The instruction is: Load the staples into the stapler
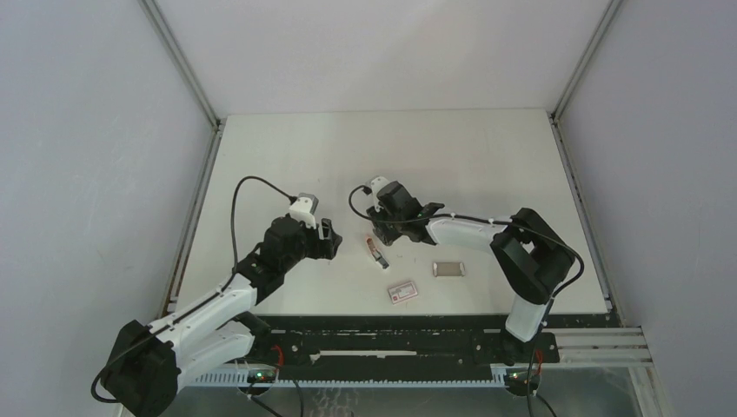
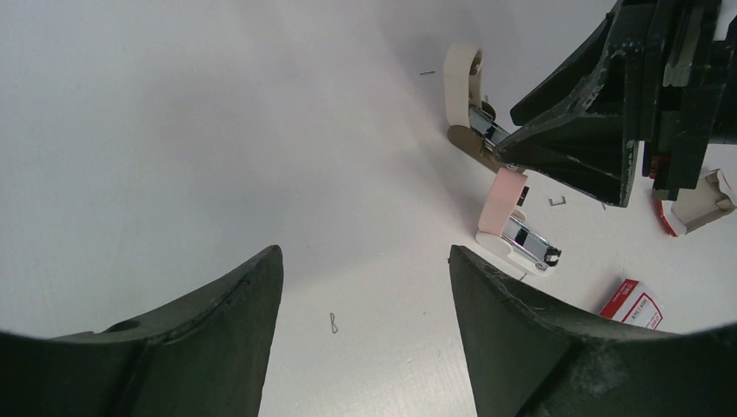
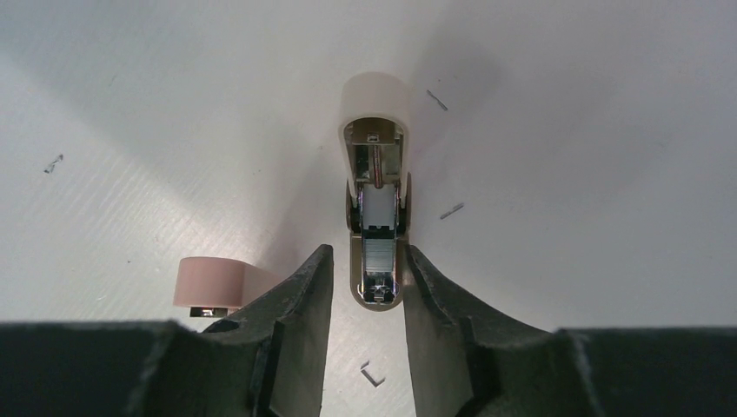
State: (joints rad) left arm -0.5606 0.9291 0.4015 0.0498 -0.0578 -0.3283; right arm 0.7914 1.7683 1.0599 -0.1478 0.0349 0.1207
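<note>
**Left gripper** [image 1: 328,236]: the jaws are spread wide with nothing between them. It hangs over the table [image 1: 478,156] at about 9 o'clock from the stapler in the top view. Its wrist view shows only bare surface and one loose staple [image 2: 333,323] between the fingers.

**Right gripper** [image 3: 367,250]: the jaws are parted to either side of a cream stapler [image 3: 375,95]. This stapler lies flat on the table, its cover thrown back toward 12 o'clock in the wrist view.
- A strip of table shows between the magazine and the finger on the view's left.
- The other finger stands close against the magazine; contact cannot be confirmed, and no clamping hold is evident.
- A ribbed grey strip [image 3: 378,258] sits in the exposed channel.

**The stapler** [image 2: 502,201] is the pink one. It rests on the table just beside the right gripper, at about 6 o'clock from it in the top view. Its pink cover is raised and its chrome magazine is exposed, dark at the tip. Neither arm touches it.

**The staples** [image 1: 449,269] are a silvery block lying flat on the table at roughly 4 o'clock from the stapler. They are well apart from it and from both grippers.

**Other items:**
- A white-and-red box [image 1: 401,292] lies at 5 o'clock from the stapler, toward the near edge.
- Bent stray staples [image 3: 373,373] are scattered around the cream stapler.
</note>
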